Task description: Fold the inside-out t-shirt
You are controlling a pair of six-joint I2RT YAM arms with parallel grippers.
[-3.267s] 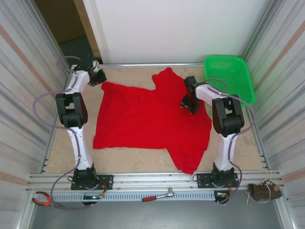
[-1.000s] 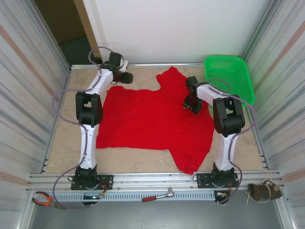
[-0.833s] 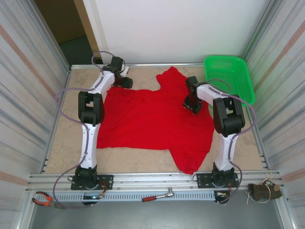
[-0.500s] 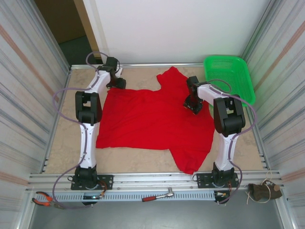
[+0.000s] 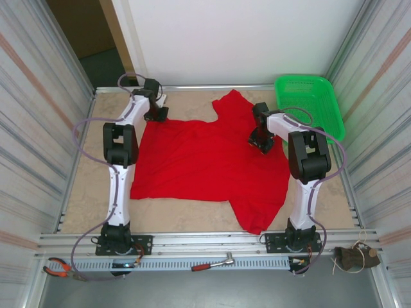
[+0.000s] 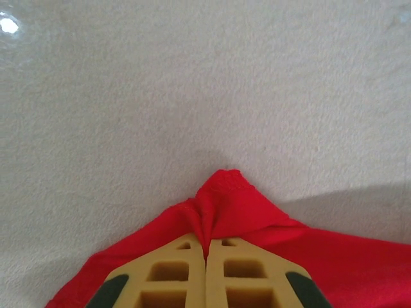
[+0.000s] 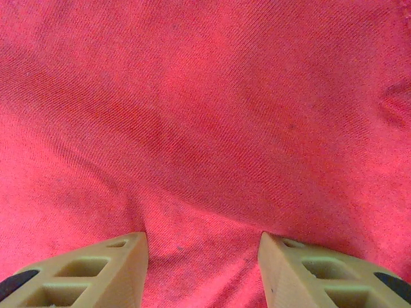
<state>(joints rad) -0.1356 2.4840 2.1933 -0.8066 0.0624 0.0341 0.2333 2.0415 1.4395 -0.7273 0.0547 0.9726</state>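
At about seven o'clock from the table's middle, in the top view, orange-handled pliers (image 5: 56,269) lie on the metal rail (image 5: 192,242). The left arm (image 5: 119,151) reaches up the left side of the table (image 5: 90,186). The left gripper (image 5: 156,114) sits at eleven o'clock, on the far left corner of the inside-out t-shirt (image 5: 205,160). In the left wrist view its tan fingers (image 6: 170,276) are pressed together and clamped on a small peak of the red cloth (image 6: 228,202). The peak stands up just past the tips, with bare pale table toward twelve o'clock of it.

The t-shirt lies spread flat over the middle of the table. One sleeve points to twelve o'clock near the back wall, and another flap reaches toward five o'clock, close to the front rail. A red-handled ratchet wrench (image 5: 215,263) lies on the rail at six o'clock.

The right gripper (image 5: 260,142) is at about two o'clock from the shirt's middle, over the cloth near its right edge. In the right wrist view its tan fingers (image 7: 103,273) stand apart with smooth red cloth between them and nothing pinched. Whether the tips touch the cloth I cannot tell. The right arm (image 5: 308,160) runs up the right side of the table. A green mesh basket (image 5: 308,96) stands in the far right corner at two o'clock, near the shirt but apart from it.
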